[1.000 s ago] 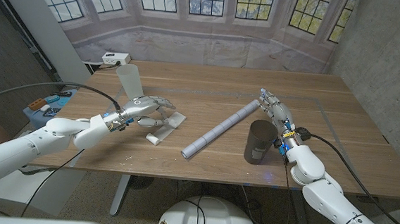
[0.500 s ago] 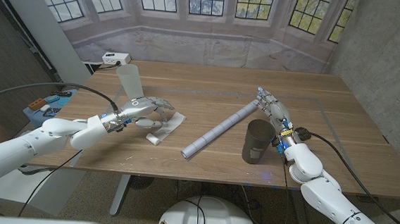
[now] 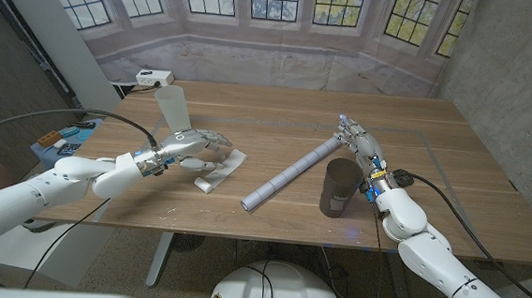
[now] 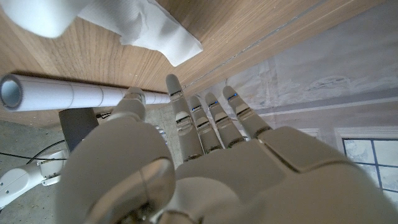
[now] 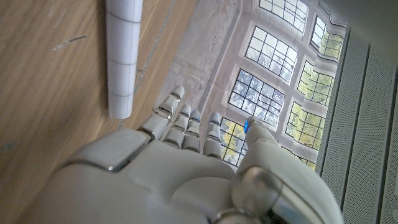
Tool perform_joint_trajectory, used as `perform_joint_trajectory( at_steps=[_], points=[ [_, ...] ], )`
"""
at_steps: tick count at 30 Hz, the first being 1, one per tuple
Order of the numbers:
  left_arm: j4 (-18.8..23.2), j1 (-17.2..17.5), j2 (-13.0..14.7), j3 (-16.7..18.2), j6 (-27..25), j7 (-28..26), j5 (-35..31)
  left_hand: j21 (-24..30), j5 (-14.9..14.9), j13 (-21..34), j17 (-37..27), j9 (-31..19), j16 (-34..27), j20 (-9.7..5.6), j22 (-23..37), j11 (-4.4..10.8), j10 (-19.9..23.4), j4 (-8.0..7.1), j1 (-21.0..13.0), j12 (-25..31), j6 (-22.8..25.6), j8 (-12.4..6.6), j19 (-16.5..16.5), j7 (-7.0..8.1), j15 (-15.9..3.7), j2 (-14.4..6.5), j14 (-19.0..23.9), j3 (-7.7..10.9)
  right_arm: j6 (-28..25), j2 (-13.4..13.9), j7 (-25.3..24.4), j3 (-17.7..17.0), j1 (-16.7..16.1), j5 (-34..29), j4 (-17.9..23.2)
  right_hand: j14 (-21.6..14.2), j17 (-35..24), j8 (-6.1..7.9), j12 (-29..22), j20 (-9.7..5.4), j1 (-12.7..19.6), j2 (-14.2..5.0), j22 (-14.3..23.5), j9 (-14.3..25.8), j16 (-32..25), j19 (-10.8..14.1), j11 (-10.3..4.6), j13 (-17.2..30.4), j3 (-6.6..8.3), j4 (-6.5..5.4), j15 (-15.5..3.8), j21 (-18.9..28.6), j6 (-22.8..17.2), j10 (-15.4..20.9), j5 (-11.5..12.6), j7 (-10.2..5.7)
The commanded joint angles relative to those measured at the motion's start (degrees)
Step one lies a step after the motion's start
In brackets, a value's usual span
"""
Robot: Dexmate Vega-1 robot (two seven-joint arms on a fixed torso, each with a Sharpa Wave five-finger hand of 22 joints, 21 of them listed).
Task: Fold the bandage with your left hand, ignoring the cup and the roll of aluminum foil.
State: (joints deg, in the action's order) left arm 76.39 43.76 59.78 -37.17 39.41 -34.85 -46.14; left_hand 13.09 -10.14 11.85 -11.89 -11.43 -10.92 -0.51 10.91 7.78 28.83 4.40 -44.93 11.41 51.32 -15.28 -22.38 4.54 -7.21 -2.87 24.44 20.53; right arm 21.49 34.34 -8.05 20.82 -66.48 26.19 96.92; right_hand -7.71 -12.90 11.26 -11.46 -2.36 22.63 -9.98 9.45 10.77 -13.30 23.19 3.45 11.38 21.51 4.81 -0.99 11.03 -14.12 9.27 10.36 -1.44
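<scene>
The white bandage (image 3: 226,163) lies partly unrolled at the table's left, its rolled end (image 3: 205,184) toward the front edge. My left hand (image 3: 189,146) hovers over its left part with fingers stretched out and nothing held. In the left wrist view the bandage (image 4: 146,28) lies just beyond the straight fingertips (image 4: 172,84) of my left hand (image 4: 205,168). The foil roll (image 3: 293,172) runs diagonally across the middle. A dark cup (image 3: 338,187) stands beside it. My right hand (image 3: 360,146) is open, standing on edge by the cup, with its fingers near the roll's far end (image 5: 121,56).
A frosted translucent cup (image 3: 171,107) stands behind my left hand. A white box (image 3: 154,77) sits on the far left corner of the table (image 3: 452,171). Blue items (image 3: 68,137) lie off the table's left side. Bare wood spreads to the right of my right arm.
My right hand and forearm have shifted slightly left, and the dark cup has slid a little left with them. The left hand has hardly moved over the bandage.
</scene>
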Motion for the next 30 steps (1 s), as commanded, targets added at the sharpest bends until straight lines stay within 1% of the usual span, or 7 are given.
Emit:
perform_joint_trajectory(
  at_steps=[1, 5, 10, 14, 17, 25, 30],
  points=[
    [3.2, 2.0, 0.6, 1.8, -1.6, 3.3, 2.4, -0.4, 0.0, 0.3, 0.3, 0.0, 0.7, 0.21, 0.1, -0.12, -1.8, 0.25, 0.5, -0.6, -1.5, 0.83, 0.3, 1.36, 0.63, 0.2, -2.4, 0.45, 0.8, -0.2, 1.5, 0.5, 1.1, 0.6, -1.6, -0.2, -0.3, -0.07, -0.3, -0.44, -0.2, 0.13, 0.3, 0.3, -0.3, 0.5, 0.09, 0.2, 0.33, 0.3, 0.29, 0.2, -0.4, 0.3, -0.3, 0.22],
    [4.4, 2.9, 0.8, 2.6, -2.2, 3.9, 3.0, -0.6, -0.1, 0.2, 0.8, 0.0, 0.9, 0.35, 0.0, -0.08, -3.2, 0.78, 0.6, -0.7, -3.6, 1.97, 0.8, 2.46, 1.08, 0.4, -4.2, 0.71, 1.2, -0.2, 1.9, 0.5, 1.2, 0.8, -1.8, -0.2, -0.3, -0.07, -0.2, -0.49, -0.2, 0.13, 0.3, 0.3, -0.3, 0.4, 0.06, 0.2, 0.34, 0.31, 0.24, 0.2, -0.3, 0.3, -0.3, 0.18],
    [5.9, 4.2, 0.8, 3.6, -3.2, 4.0, 3.3, -0.7, -0.1, 0.2, 0.9, 0.0, 0.8, 0.46, 0.0, -0.23, -3.4, 0.81, 0.7, -0.6, -4.2, 2.29, 0.9, 2.48, 1.15, 0.3, -4.4, 0.78, 1.5, 0.3, 2.2, 0.3, 0.8, 1.0, -1.6, -0.2, -0.3, -0.08, -0.2, -0.51, -0.3, 0.13, 0.3, 0.3, -0.3, 0.4, 0.0, 0.2, 0.34, 0.3, 0.19, 0.2, -0.3, 0.3, -0.3, 0.12],
    [6.8, 5.1, 0.8, 4.3, -3.9, 4.1, 3.5, -0.7, -0.1, 0.1, 1.1, 0.1, 0.6, 0.49, 0.0, -0.19, -3.6, 1.0, 1.1, -0.4, -7.5, 3.75, 0.9, 3.14, 1.17, 0.2, -4.5, 0.97, 1.5, 0.6, 2.2, 0.0, 0.4, 1.1, -1.4, -0.2, -0.3, -0.07, -0.3, -0.43, -0.3, 0.17, 0.3, 0.3, -0.3, 0.4, 0.08, 0.2, 0.33, 0.32, 0.27, 0.2, -0.3, 0.3, -0.3, 0.12],
    [7.5, 5.6, 0.8, 4.7, -4.5, 4.1, 3.5, -0.7, -0.1, 0.1, 1.1, 0.1, 0.6, 0.53, 0.0, -0.13, -3.6, 1.04, 1.1, -0.4, -7.8, 3.85, 0.9, 3.3, 1.21, 0.1, -4.5, 1.01, 1.5, 0.7, 2.4, 0.0, 0.4, 1.3, -1.4, -0.2, -0.3, -0.08, -0.2, -0.37, -0.3, 0.18, 0.3, 0.3, -0.3, 0.4, 0.02, 0.2, 0.33, 0.33, 0.28, 0.2, -0.3, 0.3, -0.3, 0.14],
    [8.9, 6.8, 0.5, 5.6, -6.2, 4.6, 3.9, -0.7, -0.1, 0.0, 1.3, 0.4, 0.3, 0.59, -0.1, -0.26, -3.9, 1.75, 1.4, -0.1, -15.4, 5.82, 0.9, 5.61, 1.4, -0.1, -4.6, 1.55, 1.8, 0.4, 3.5, 0.4, 1.4, 1.8, -2.6, -0.2, -0.3, -0.08, -0.3, -0.33, -0.3, 0.17, 0.3, 0.3, -0.3, 0.5, -0.02, 0.2, 0.34, 0.34, 0.24, 0.2, -0.3, 0.3, -0.3, 0.17],
    [9.7, 7.3, 0.0, 6.0, -7.4, 5.5, 4.6, -0.7, -0.1, -0.1, 1.4, 0.5, 0.3, 0.62, -0.1, -0.31, -4.0, 1.92, 1.5, 0.0, -18.1, 6.09, 0.9, 5.81, 1.44, -0.1, -4.5, 1.7, 1.7, 0.0, 4.6, 0.8, 2.8, 2.2, -3.9, -0.1, -0.3, -0.08, -0.2, -0.38, -0.3, 0.18, 0.3, 0.3, -0.3, 0.4, -0.07, 0.2, 0.34, 0.36, 0.2, 0.1, -0.3, 0.2, -0.3, 0.09]
  ],
)
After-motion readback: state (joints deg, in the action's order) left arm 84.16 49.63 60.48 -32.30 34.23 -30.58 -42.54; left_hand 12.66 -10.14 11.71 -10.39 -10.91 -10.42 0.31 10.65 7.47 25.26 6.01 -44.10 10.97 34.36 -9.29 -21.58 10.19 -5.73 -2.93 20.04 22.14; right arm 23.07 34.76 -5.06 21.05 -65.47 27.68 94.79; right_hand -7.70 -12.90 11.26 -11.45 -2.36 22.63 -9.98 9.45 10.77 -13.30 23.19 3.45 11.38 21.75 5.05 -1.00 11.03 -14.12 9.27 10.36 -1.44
